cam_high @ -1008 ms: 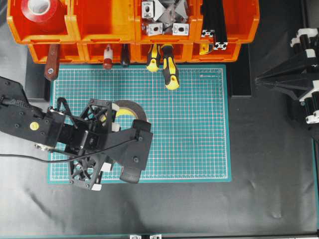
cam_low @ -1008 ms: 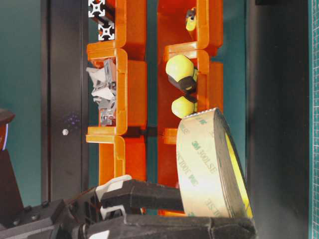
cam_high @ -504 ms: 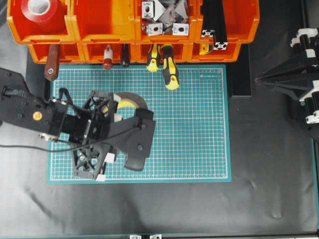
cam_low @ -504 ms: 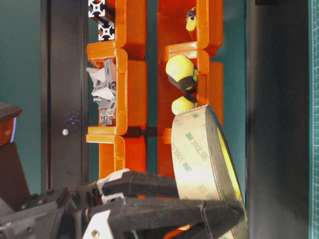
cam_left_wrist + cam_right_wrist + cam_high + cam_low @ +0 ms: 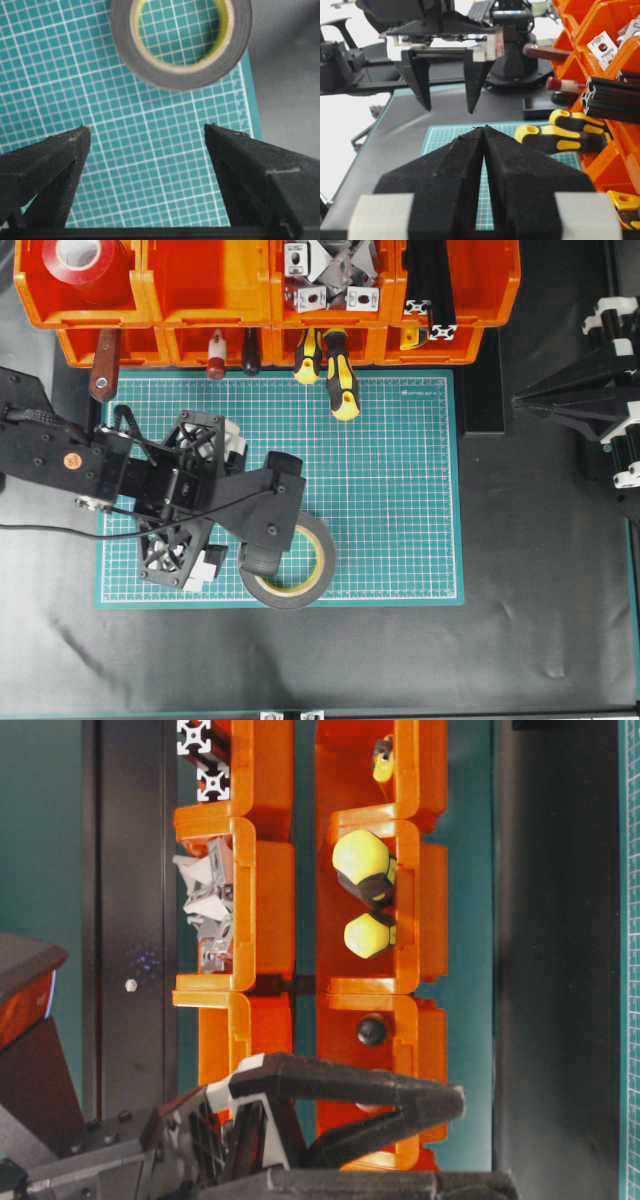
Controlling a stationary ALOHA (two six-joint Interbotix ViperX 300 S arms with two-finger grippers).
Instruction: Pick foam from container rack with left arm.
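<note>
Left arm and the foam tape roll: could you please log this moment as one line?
left gripper: open, empty | grey-rimmed foam tape roll: tilted, still moving over green cutting mat, near its edge | right gripper: shut, idle

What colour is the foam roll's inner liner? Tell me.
Yellowish, inside the foam, seen best in the left wrist view.

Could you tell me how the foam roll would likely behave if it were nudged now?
The foam is tilted and still moving, so it would probably tip rather than roll. As a hollow ring, it likely feels light. Stood on its rim, it could roll away.
</note>
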